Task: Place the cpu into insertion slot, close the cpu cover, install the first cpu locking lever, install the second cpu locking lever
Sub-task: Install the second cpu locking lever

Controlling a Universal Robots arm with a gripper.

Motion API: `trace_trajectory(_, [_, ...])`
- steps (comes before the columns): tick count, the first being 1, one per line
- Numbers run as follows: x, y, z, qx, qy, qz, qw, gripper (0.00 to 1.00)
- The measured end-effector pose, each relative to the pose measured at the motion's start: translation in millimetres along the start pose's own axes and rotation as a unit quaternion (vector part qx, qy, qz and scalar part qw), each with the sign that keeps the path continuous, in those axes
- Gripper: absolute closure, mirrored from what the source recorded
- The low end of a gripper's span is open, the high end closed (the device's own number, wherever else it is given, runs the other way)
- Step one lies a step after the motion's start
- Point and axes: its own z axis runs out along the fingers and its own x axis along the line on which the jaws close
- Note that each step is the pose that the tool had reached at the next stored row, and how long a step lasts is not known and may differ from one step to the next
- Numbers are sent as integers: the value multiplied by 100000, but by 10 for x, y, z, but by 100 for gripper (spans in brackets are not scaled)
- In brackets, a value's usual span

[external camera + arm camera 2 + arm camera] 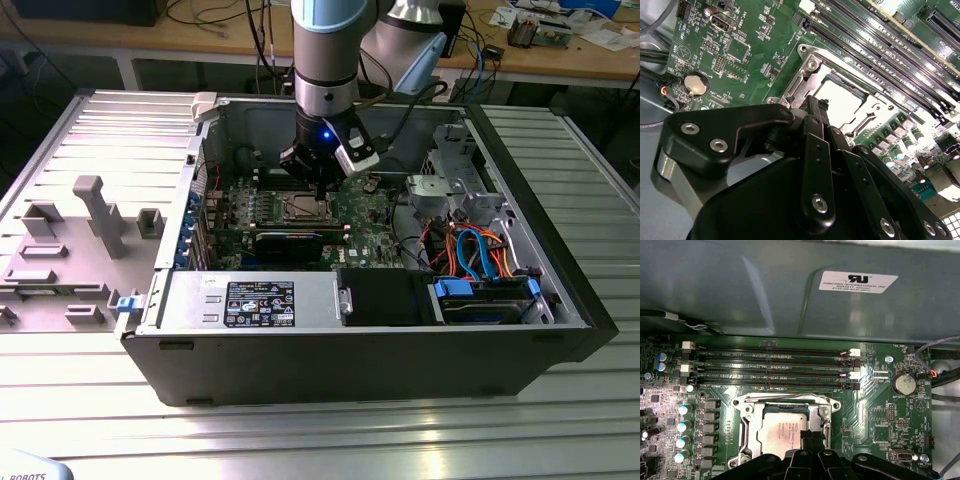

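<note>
The cpu [784, 432] lay flat in the insertion slot [749, 405], its silvery top showing through the window of the cpu cover [785, 401], which lay folded down over it. The tool [812, 436] stood directly above the chip's edge, its black fingertips [816, 107] pressed together with nothing visibly between them, right at the cover's rim. Beyond the tool ran the long black memory slots [772, 365] on the green motherboard [880, 405], inside the open computer case [560, 300] on the ribbed metal tabletop [330, 430].
</note>
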Motion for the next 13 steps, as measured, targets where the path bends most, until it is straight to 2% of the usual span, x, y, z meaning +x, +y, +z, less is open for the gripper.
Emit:
trace_trajectory(9, [0, -1, 0, -1, -1, 0, 100000, 89])
trace_trajectory(13, [1, -37, -3, -4, 0, -1, 100000, 89])
